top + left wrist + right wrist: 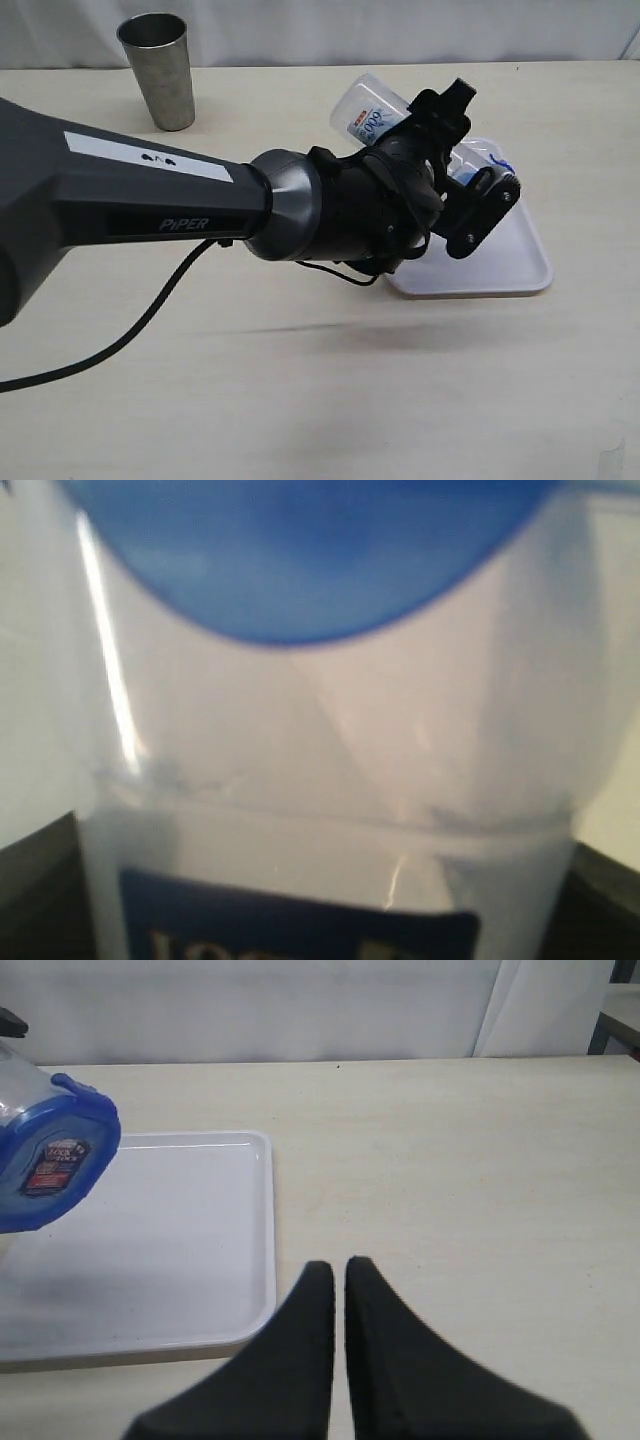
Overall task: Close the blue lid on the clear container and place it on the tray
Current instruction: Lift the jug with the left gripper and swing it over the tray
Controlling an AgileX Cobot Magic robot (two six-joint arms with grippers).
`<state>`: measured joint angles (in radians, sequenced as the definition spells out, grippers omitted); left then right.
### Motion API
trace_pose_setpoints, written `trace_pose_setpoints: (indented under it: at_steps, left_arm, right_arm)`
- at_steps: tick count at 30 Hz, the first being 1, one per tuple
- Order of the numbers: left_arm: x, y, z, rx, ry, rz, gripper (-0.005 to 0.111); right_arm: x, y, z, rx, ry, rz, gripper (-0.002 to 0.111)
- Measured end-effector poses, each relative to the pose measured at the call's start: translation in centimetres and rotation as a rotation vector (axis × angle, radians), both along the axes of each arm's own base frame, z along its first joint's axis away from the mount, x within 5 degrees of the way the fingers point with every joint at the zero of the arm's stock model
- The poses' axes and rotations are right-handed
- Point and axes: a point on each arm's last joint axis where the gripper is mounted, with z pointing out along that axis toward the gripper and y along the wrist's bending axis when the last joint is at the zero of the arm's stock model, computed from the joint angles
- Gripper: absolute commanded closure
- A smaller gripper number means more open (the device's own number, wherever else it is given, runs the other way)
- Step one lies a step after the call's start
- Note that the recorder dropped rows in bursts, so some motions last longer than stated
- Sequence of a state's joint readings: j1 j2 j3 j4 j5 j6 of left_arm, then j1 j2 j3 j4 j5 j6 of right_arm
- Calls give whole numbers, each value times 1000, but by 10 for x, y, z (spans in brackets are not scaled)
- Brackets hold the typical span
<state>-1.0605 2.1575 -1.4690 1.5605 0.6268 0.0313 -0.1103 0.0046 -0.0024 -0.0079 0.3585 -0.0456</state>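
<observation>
As the tall clear plastic container (368, 112), capped by the rounded blue plastic lid (50, 1155), is gripped tilted by the left end effector (466, 160) above the flat white tray (505, 275), set-down seems intended. The right end effector (340, 1275) is shut, parked aside.

Even light; the clear container (330, 770) blurry.

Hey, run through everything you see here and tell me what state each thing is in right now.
clear container: lidded, tipped over sideways, held above the tray.
blue lid: on the container's mouth; can't tell if its flaps are snapped.
tray: flat on the table, container not yet set on it.
left gripper: jaws around the clear container.
right gripper: shut, holding nothing.
metal cup: upright on the table, apart from both grippers.
</observation>
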Motion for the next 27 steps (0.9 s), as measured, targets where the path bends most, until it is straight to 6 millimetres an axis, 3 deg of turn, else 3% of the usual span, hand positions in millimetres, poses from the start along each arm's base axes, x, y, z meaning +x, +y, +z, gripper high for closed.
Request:
trace_pose_setpoints:
  at_steps: [4, 10, 17, 27]
  left_arm:
    - [-3, -5, -3, -157, 90, 21, 107]
    - [-2, -14, -10, -449, 381, -31, 107]
    - [15, -4, -10, -748, 747, -21, 107]
    - [37, 1, 8, -1433, 1214, -77, 107]
  right_arm:
    - [0, 0, 0, 0, 0, 0, 104]
    - [0, 0, 0, 0, 0, 0, 104]
    - [0, 0, 0, 0, 0, 0, 104]
    - [0, 0, 0, 0, 0, 0, 104]
